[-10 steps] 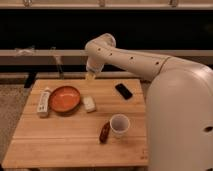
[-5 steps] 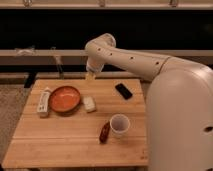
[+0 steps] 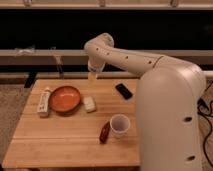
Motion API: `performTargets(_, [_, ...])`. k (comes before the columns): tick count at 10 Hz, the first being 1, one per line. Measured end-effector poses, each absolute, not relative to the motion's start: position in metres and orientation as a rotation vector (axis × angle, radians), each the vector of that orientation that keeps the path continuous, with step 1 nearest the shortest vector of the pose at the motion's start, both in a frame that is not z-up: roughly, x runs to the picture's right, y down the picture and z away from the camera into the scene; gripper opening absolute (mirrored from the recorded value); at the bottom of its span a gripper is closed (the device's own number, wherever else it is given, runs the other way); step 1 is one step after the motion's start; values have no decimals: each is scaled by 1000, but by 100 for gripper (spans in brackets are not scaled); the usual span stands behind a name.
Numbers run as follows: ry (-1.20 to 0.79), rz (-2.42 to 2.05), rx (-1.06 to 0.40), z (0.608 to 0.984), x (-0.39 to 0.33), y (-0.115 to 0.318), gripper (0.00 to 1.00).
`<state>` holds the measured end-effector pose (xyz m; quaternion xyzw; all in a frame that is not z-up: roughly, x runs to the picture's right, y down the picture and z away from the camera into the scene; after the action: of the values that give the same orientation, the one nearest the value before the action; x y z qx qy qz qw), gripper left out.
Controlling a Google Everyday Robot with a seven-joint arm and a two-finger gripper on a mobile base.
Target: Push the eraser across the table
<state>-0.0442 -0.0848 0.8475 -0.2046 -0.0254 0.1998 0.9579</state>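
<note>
The eraser (image 3: 124, 91), a small flat black block, lies on the light wooden table (image 3: 60, 137) near its back right, close to my white arm. My gripper (image 3: 93, 75) hangs from the arm's wrist above the back middle of the table, to the left of the eraser and clear of it. It holds nothing that I can see.
An orange bowl (image 3: 64, 99) sits at the left. A white remote-like bar (image 3: 44, 102) lies beside it. A whitish block (image 3: 89, 104) lies right of the bowl. A white cup (image 3: 120, 125) and a dark reddish-brown oblong thing (image 3: 104, 132) stand at the front right. My arm's bulk covers the table's right edge.
</note>
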Motion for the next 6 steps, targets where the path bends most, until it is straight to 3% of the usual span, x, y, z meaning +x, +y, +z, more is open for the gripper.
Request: performTargets(6, [115,546,-383,925,63,-105,75])
